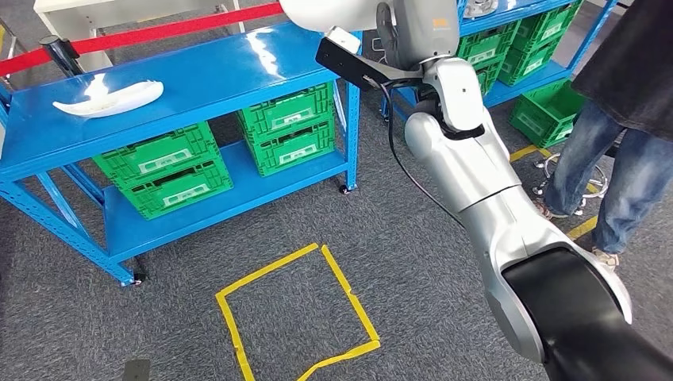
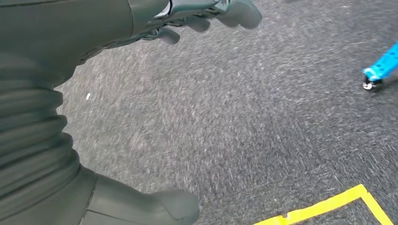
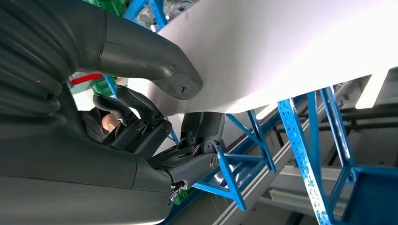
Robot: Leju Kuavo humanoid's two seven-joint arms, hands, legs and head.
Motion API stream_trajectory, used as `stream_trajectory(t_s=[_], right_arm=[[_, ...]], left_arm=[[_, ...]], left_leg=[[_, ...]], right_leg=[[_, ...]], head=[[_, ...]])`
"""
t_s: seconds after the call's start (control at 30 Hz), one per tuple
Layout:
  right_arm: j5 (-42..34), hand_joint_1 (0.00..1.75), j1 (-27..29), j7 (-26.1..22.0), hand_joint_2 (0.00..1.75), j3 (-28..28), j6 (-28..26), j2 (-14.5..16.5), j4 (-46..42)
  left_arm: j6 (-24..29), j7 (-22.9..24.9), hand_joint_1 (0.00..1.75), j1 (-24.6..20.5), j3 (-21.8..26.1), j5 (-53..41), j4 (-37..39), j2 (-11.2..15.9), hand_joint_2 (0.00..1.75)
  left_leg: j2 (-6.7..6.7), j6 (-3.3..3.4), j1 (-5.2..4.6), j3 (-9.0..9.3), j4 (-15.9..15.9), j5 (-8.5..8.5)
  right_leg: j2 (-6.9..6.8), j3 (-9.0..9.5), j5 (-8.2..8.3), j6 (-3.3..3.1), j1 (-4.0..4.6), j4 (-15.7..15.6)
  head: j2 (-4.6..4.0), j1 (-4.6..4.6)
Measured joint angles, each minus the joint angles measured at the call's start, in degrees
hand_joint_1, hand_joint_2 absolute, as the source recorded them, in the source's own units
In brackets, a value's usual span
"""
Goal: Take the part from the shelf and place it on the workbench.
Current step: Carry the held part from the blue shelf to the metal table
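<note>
My right arm is raised, and its hand (image 1: pixel 406 33) holds a large white curved part (image 1: pixel 321 11) at the top of the head view. From the right wrist the thumb (image 3: pixel 157 65) presses on the part's white surface (image 3: pixel 281 51), with the dark fingers (image 3: pixel 141 122) curled under its edge. The blue workbench (image 1: pixel 230 67) stands ahead to the left, below the held part. A second white curved part (image 1: pixel 109 98) lies on its top at the left end. My left hand (image 2: pixel 61 70) hangs over grey carpet, fingers (image 2: pixel 211 11) spread and holding nothing.
Green crates (image 1: pixel 163 171) fill the workbench's lower level. The blue shelf (image 1: pixel 516 16) with more green crates (image 1: pixel 548 111) is at the back right. A person in jeans (image 1: pixel 627 135) stands at the right. A yellow tape square (image 1: pixel 298 317) marks the carpet; a red barrier (image 1: pixel 159 32) runs behind the bench.
</note>
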Motion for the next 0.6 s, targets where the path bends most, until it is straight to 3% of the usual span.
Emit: stream_trajectory(t_s=[0.07, 0.13, 0.17, 0.23, 0.3, 0.33, 0.4, 0.47, 0.5, 0.6], right_arm=[[-0.3, 1.75, 0.3, -0.2, 1.75, -0.3, -0.1, -0.4, -0.4], [-0.7, 1.75, 0.2, -0.2, 1.75, -0.6, -0.2, -1.0, -0.8], [-0.9, 1.75, 0.0, -0.2, 1.75, -0.8, -0.2, -1.2, -0.9], [-1.0, 1.75, -0.2, -0.2, 1.75, -0.9, -0.1, -1.5, -1.0], [-1.0, 1.75, 0.1, -0.1, 1.75, -1.1, 0.0, -1.7, -1.1], [-1.0, 1.75, 0.2, -0.1, 1.75, -1.2, 0.0, -1.8, -1.1], [-1.2, 1.75, 0.2, 0.3, 1.75, -1.5, -0.2, -2.2, -1.4], [-1.4, 1.75, 0.2, 0.7, 1.75, -1.8, -0.6, -2.6, -2.1], [-1.4, 1.75, 0.4, 0.9, 1.75, -1.9, -0.7, -2.8, -2.5], [-1.5, 1.75, 1.6, 1.0, 1.75, -2.5, -1.0, -3.9, -4.0]], left_arm=[[0.1, -0.1, 0.0, 0.3, 0.0, 0.2, 0.0, 0.1, 1.75], [0.0, -0.3, 0.0, 0.5, 0.0, 0.3, 0.0, 0.2, 1.75], [0.0, -0.3, 0.0, 0.6, 0.0, 0.3, -0.1, 0.2, 1.75], [0.0, -0.3, 0.0, 0.8, 0.0, 0.3, -0.1, 0.3, 1.75], [0.0, -0.3, 0.0, 1.0, 0.0, 0.3, -0.1, 0.4, 1.75], [-0.1, -0.3, 0.0, 1.0, 0.0, 0.3, -0.1, 0.4, 1.75], [-0.4, -0.4, 0.0, 0.9, 0.0, 0.3, -0.1, 0.4, 1.75], [-1.0, -0.6, 0.0, 0.7, 0.0, 0.1, -0.2, 0.4, 1.75], [-1.2, -0.7, 0.0, 0.6, -0.1, 0.1, -0.2, 0.4, 1.75], [-1.8, -0.7, 0.0, 0.2, -0.2, 0.2, -0.2, 0.4, 1.75]], left_leg=[[0.69, 0.36, 0.03, 0.17, -0.5, 0.06], [1.58, 0.98, 0.34, 0.28, -0.9, 0.35], [2.07, 1.27, 0.5, 0.33, -1.0, 0.45], [3.1, 1.59, 0.46, 0.31, -1.1, 0.44], [4.17, 1.61, 0.44, 0.29, -1.0, 0.39], [4.64, 1.58, 0.44, 0.29, -1.0, 0.35], [5.56, 1.36, 0.43, 0.38, -0.9, 0.18], [6.31, 0.88, 0.13, 0.43, -0.8, -0.03], [6.64, 0.59, -0.04, 0.48, -0.8, -0.07], [7.48, -0.32, -0.07, 0.69, -0.9, -0.33]], right_leg=[[0.86, -0.36, 0.39, 0.76, -0.03, -0.2], [-0.28, -1.05, -0.43, 1.31, 0.17, 0.9], [-1.46, -2.11, -1.76, 1.58, 0.22, 3.1], [-3.54, -5.62, -5.34, 2.15, -0.02, 10.6], [-4.12, -8.09, -6.74, 2.55, -0.35, 15.8], [-4.29, -7.75, -5.9, 2.62, -0.48, 15.2], [-5.41, -3.98, -2.36, 2.48, -0.55, 8.0], [-7.03, -0.42, -0.34, 1.92, -0.11, 1.1], [-7.4, 0.2, -0.25, 1.61, 0.13, -0.2], [-6.13, 0.26, -0.1, 0.58, 0.21, -0.7]], head=[[0.0, -0.01], [0.0, 0.35], [0.0, 0.6], [0.0, 1.04], [0.0, 1.08], [0.0, 1.08], [0.0, 1.1], [0.0, 1.09], [0.0, 1.04], [0.0, 0.92]])
